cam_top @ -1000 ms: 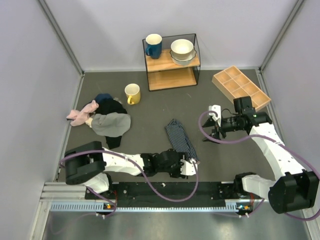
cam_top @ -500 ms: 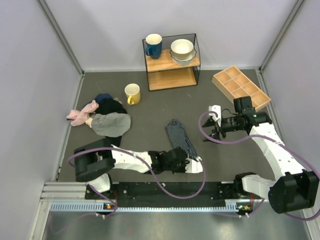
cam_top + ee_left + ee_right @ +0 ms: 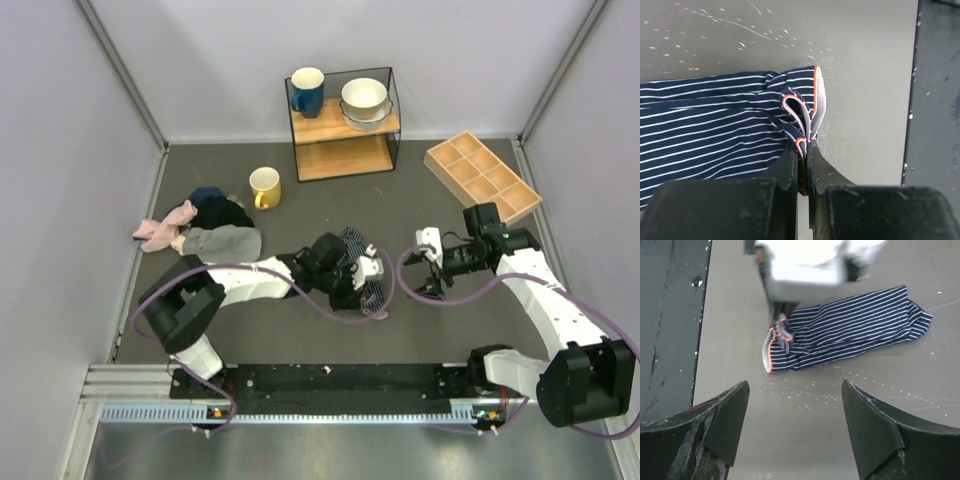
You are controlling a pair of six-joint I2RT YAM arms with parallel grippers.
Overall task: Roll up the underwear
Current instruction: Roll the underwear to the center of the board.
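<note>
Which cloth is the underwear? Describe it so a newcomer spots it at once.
From the wire shelf at the back, come straight toward the near edge: the underwear lies mid-table, one end pinched in the left gripper. It is the only striped piece, navy with thin white lines, apart from the grey cloth and pink cloth heaped at left.

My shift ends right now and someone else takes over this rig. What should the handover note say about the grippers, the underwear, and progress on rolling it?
Left gripper: shut on the underwear, fingers pinching its orange-trimmed waistband end.
Right gripper: open, empty, hanging beside the underwear, apart from it.
Underwear: a narrow folded strip, lying mostly flat on the table.
Done: one end gripped.
Left: no roll shows yet; roll from the pinched end along the strip.
</note>
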